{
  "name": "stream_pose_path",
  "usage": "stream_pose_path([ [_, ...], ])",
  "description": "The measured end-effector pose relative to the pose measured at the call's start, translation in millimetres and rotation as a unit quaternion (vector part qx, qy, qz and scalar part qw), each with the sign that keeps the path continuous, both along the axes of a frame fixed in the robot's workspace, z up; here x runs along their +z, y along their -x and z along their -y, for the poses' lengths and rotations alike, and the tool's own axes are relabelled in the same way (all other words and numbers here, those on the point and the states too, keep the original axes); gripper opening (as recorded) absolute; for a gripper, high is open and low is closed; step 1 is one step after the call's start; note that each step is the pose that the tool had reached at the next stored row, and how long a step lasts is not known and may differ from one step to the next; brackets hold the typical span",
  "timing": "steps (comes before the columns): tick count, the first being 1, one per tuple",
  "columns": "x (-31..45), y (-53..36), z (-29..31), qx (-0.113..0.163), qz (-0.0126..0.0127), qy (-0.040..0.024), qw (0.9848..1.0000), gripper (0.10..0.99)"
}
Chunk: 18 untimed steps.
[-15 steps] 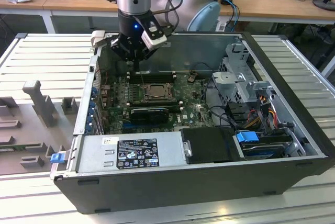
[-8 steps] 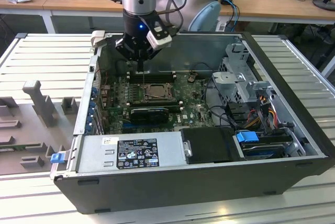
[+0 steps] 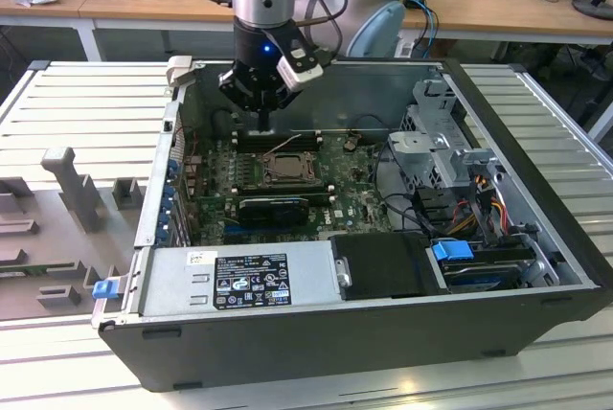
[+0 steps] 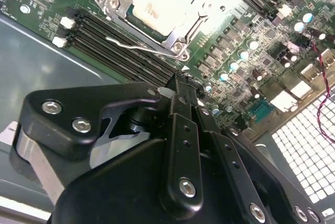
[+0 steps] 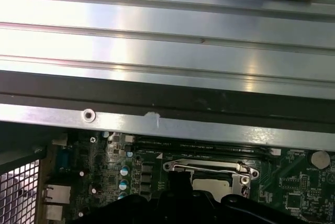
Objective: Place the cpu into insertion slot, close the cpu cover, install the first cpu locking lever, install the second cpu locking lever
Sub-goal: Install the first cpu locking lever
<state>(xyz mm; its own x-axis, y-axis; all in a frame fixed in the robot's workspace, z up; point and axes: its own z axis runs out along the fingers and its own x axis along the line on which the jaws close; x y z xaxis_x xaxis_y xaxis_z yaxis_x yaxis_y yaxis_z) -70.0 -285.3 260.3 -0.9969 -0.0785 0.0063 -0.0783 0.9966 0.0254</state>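
Plainly, the claw (image 4: 183, 85) has its fingers pressed together with no gap between them and nothing visibly held. In the exterior view the claw (image 3: 263, 125) hangs inside the open computer case (image 3: 383, 333), over the long black memory slots (image 4: 120, 41), touching nothing that I can see. Just ahead of its tips a thin wire lever (image 4: 136, 46) sticks out at an angle from the corner of the socket (image 4: 116, 5); it is raised, not latched. Beyond the lever the chip (image 4: 157, 1) sits in the socket, and the cover (image 4: 180, 34) appears to lie flat around it, the pale top showing through the cutout. The chip looks light, stiff and fragile, best taken by its edges. The lever is likely springy and slippery, best caught at its bent end. Around the socket spreads the green circuit board (image 4: 246, 25). Farther out, the case rests on a ribbed metal surface (image 3: 86, 113).
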Motion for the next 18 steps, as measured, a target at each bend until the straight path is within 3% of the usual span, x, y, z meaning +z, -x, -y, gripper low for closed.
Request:
stream_pose_path([
  [18, -1.6, -24.3, 0.0, 0.0, 0.0, -0.0001, 1.0, 0.106],
])
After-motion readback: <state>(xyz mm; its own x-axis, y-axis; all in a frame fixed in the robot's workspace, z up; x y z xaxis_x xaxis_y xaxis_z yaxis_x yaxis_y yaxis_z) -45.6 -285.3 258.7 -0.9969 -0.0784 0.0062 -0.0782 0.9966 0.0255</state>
